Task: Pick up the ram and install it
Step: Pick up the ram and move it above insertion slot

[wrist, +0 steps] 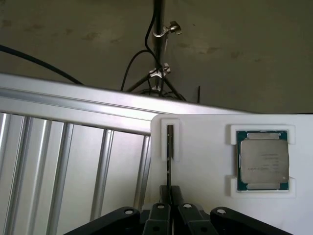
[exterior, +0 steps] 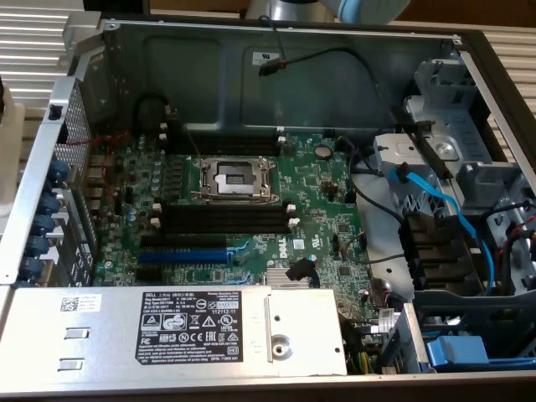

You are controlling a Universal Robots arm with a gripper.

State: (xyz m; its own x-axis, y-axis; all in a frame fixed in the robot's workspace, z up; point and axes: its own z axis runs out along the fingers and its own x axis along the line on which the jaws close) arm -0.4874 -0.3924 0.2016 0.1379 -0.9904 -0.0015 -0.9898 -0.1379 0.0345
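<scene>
in the wrist view the gripper (wrist: 169, 201) has its jaws clamped together on the ram (wrist: 169, 161), which shows edge-on as a thin dark strip running from between the black fingers (wrist: 157, 215) out to a narrow recess in a white tray (wrist: 205, 147). whether the far end of the stick is seated in that recess or lifted off it cannot be told. beside the ram, in a second recess of the same tray, lies a square processor (wrist: 262, 159) with a silver lid and a green rim. the tray rests against a ribbed aluminium bench (wrist: 73, 161), and beyond it a metal stand (wrist: 158, 58) with cables rises from the floor. in the exterior view an open computer case (exterior: 251, 67) holds a green motherboard (exterior: 327, 218) with an empty processor socket (exterior: 234, 177) near the centre. long black memory slots (exterior: 222, 219) with white end clips lie at 6 o'clock of the socket, all unfilled, and a blue expansion slot (exterior: 182, 255) sits at 7 o'clock. a silver power supply (exterior: 100, 335) with a black label takes up the 6 o'clock edge of the case.
</scene>
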